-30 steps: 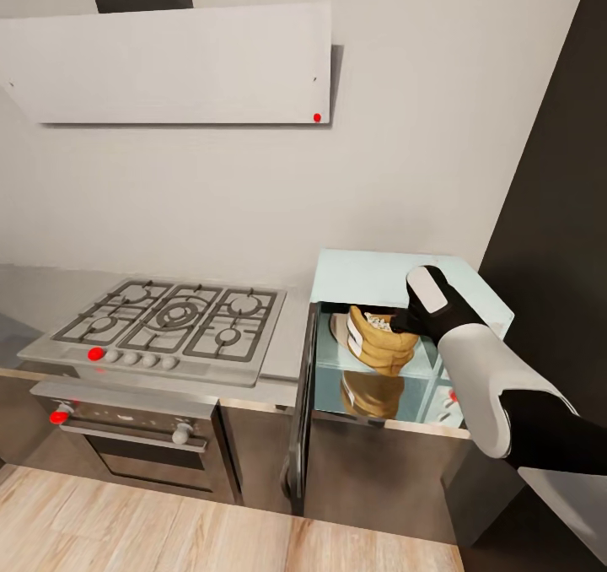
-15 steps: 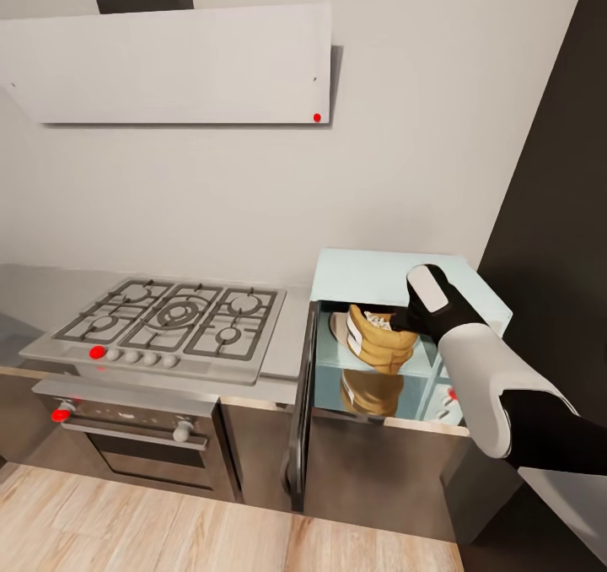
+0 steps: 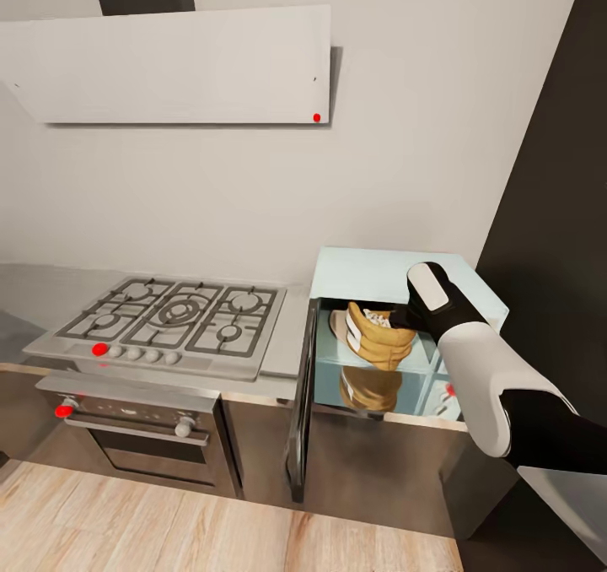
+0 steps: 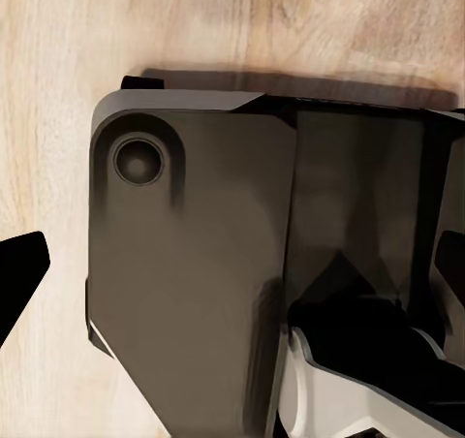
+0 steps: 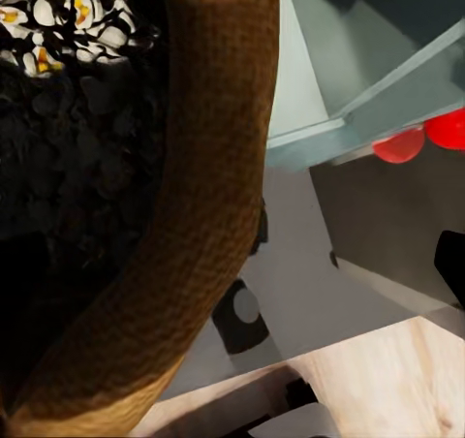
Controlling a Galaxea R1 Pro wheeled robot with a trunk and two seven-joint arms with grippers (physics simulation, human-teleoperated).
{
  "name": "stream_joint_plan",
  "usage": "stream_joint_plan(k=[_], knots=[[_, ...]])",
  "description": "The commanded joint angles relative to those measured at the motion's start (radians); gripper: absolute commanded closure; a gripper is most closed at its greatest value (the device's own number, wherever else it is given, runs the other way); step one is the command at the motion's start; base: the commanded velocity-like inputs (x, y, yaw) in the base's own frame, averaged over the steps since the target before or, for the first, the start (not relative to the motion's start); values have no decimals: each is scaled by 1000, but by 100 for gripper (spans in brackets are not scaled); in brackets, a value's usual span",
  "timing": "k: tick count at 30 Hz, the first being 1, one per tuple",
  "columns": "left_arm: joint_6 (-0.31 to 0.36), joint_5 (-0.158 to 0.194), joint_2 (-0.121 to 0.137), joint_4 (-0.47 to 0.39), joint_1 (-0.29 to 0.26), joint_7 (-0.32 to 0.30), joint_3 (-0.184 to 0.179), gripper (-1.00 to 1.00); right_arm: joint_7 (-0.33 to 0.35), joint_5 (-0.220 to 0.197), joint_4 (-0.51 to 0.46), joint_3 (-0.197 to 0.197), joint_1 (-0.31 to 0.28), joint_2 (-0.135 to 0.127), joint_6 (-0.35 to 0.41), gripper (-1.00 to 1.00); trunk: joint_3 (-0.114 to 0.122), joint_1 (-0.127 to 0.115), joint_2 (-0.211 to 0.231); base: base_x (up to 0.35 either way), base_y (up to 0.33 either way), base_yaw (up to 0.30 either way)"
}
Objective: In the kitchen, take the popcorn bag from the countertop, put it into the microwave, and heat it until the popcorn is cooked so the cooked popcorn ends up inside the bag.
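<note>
Head view: the right gripper [image 3: 403, 317] reaches into the open microwave [image 3: 379, 272], which stands on the countertop [image 3: 291, 336] at the right of the gas hob [image 3: 169, 315]; the door [image 3: 302, 395] hangs swung out toward the near left; the popcorn bag [image 3: 379, 340] sits inside the cavity, tilted with its mouth up and toward the right, its reflection showing on the cavity floor below; the gripper is at the bag's rolled rim, but its fingers are hidden behind the wrist and the bag, so I cannot tell how far apart they stand or whether they grip the rim; in the right wrist view the brown rim [image 5: 208, 196] runs close across the lens, with pale popcorn [image 5: 58, 7] inside the bag; the left wrist view looks down on the robot's dark base [image 4: 194, 264] over the wood floor [image 4: 48, 118], and the left gripper's opening cannot be judged there; as I judge it, fetching and placing are nearly done; letting go, withdrawing, shutting the door and starting the heat remain.
</note>
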Motion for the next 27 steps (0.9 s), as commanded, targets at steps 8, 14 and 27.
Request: stream_joint_plan(k=[8, 14, 27], knots=[[-2, -1, 0, 1, -1, -5, 8, -100, -7, -7, -93, -3, 3, 1, 4, -100, -2, 0, -2, -2, 0, 0], [-2, -1, 0, 1, -1, -6, 8, -100, -7, -8, -151, -2, 16, 1, 4, -100, -2, 0, -2, 0, 0, 0], [-2, -1, 0, 1, -1, -5, 8, -100, -7, -8, -153, -2, 18, 1, 4, -100, -2, 0, -2, -14, -3, 0]])
